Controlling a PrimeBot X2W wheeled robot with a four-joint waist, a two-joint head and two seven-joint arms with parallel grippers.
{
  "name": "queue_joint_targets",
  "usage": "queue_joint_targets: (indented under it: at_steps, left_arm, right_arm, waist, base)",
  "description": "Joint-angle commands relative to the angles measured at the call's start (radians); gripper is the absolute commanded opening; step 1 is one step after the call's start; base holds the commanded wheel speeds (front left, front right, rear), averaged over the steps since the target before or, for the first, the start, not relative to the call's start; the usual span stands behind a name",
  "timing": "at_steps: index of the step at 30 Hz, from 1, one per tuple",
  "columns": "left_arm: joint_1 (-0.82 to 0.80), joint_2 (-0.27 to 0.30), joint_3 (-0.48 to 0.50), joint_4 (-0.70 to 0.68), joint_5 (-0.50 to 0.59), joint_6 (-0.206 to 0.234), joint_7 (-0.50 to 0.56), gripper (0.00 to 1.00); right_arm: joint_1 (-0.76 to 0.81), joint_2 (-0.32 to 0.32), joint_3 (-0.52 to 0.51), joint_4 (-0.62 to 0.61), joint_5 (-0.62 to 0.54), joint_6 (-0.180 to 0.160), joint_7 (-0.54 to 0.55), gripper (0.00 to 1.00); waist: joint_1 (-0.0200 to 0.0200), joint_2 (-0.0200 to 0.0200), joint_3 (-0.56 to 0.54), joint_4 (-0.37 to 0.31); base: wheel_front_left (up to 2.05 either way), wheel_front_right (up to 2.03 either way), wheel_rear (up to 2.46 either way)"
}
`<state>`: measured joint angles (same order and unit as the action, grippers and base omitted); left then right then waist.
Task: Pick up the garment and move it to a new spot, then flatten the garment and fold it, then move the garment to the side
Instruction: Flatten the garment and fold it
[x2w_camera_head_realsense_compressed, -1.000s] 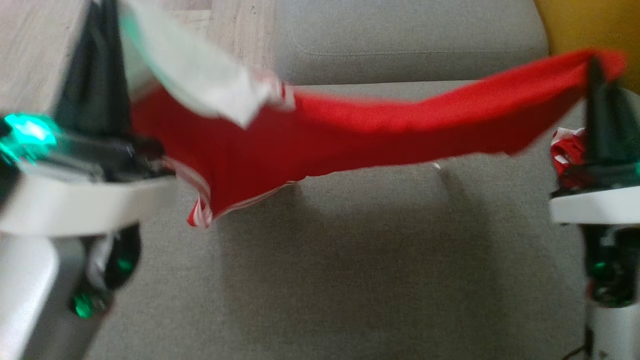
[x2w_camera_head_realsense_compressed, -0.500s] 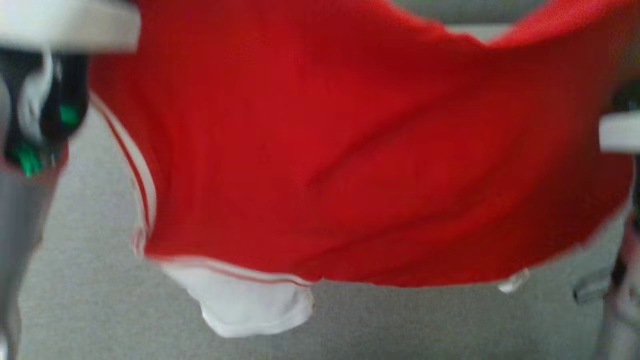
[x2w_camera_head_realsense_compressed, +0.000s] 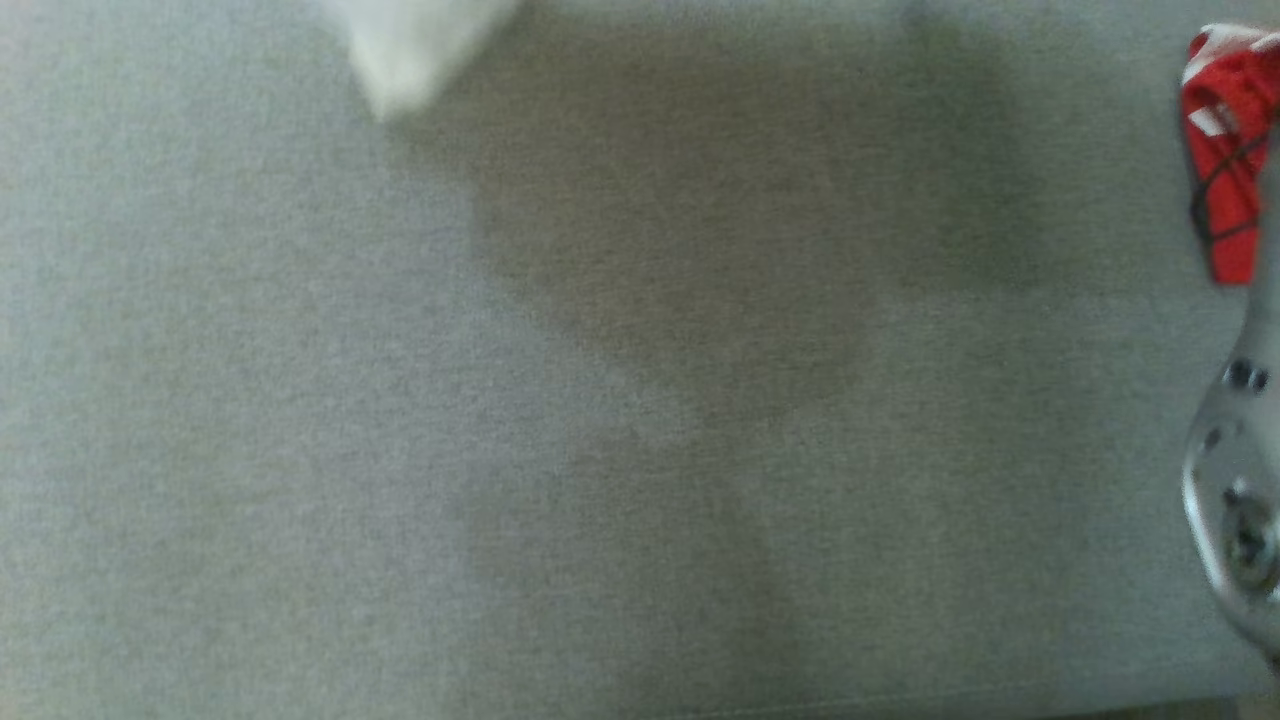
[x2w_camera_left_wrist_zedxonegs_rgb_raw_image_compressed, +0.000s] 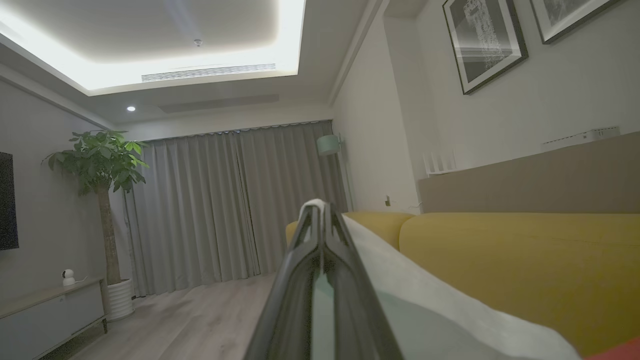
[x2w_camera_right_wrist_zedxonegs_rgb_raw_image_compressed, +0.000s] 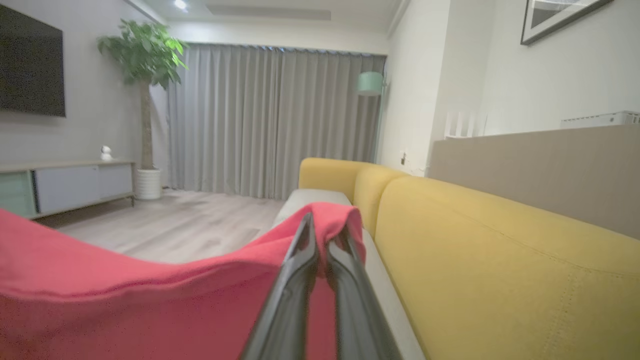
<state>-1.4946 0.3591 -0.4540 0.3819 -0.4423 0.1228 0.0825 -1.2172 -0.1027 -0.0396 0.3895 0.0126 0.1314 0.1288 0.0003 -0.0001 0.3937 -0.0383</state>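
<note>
Holding the garment above the sofa seat, you are pinching it with left fingers and right fingers fully closed; flattening, folding and setting aside are waiting.

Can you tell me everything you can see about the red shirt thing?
The garment is soft, thin-looking red cloth with a white part. It hangs lifted, not flat: the left gripper is shut on the white part, the right gripper on a red edge, and the cloth sags between them. Below is the grey sofa seat.
</note>
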Motion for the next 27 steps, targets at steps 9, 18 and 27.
queue_joint_targets:
  at_steps: [9,18,27]
  left_arm:
    - [0.004,-0.062,0.027,0.172,-0.065,-0.047,-0.132,0.0]
    - [0.304,-0.108,0.031,0.184,-0.165,-0.128,-0.275,0.0]
    - [0.544,-0.084,0.08,0.029,-0.218,-0.135,-0.329,0.0]
  right_arm:
    - [-0.124,0.02,-0.013,0.33,-0.186,-0.001,-0.138,0.0]
    - [0.001,0.028,-0.088,0.518,-0.213,-0.001,-0.306,0.0]
    - [0.141,0.043,-0.12,0.497,-0.129,-0.001,-0.385,0.0]
  waist:
    - [-0.0003,0.0001,0.132,0.076]
    - [-0.0003,0.0001,0.171,0.104]
    - [-0.0003,0.0001,0.117,0.097]
  base:
    - [0.0,0.0,0.0]
    - [0.0,0.0,0.0]
    - [0.0,0.0,0.0]
